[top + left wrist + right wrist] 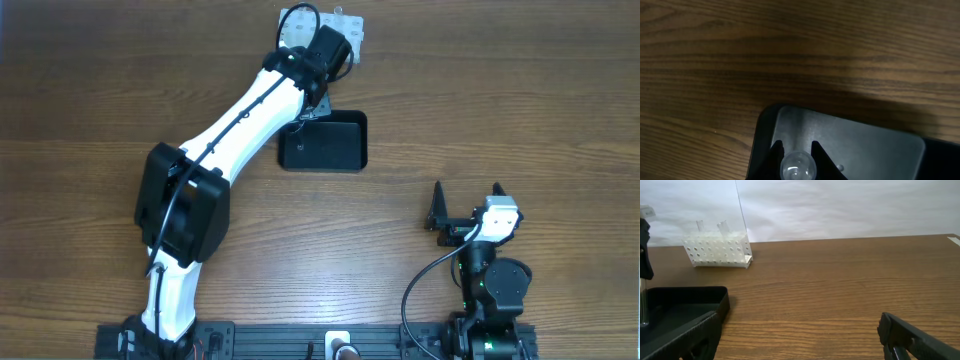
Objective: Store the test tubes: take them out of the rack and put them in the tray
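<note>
Jaws at left clamped a clear test tube [797, 169] above the black plastic tray [850, 145]; a low release seemed wisest; right jaws gaped.

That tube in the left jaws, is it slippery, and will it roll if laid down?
The tube in the left gripper looks clear, smooth and round, so probably slippery. Laid in the tray, it would likely roll until a wall stops it. It seems slim, so likely light and fragile.
</note>
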You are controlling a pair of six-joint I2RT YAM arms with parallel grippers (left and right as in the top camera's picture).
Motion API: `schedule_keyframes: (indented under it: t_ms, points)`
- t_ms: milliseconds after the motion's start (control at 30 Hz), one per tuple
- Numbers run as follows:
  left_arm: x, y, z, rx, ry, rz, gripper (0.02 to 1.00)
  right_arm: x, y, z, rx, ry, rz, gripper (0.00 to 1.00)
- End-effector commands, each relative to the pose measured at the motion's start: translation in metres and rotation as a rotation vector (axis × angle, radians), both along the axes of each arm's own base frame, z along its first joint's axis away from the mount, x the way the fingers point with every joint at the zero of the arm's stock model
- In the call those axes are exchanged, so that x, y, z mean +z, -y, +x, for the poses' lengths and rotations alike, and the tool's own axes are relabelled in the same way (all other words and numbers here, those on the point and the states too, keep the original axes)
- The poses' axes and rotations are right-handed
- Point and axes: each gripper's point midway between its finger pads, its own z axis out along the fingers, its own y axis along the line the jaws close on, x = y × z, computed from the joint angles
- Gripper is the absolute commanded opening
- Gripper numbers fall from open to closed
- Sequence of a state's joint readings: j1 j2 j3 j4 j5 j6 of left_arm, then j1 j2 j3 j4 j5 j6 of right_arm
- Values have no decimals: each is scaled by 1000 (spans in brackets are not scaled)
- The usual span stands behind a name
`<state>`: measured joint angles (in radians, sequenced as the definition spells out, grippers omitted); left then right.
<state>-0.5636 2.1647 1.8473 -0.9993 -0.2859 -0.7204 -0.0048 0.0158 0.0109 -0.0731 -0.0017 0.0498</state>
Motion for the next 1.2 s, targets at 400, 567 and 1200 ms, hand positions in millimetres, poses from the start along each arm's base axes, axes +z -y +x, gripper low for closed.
schedule_keyframes:
  t_ms: [400,567,1200]
  points:
    - [-25,-4,-4,-56,-67,48,169,-2,-1,0,3,-2,1,993]
    - [-33,-5,-5,-56,-82,57,189,-2,-1,0,3,-2,1,989]
    - [54,-11,42,4,229,62,347,-2,-1,0,3,-2,1,991]
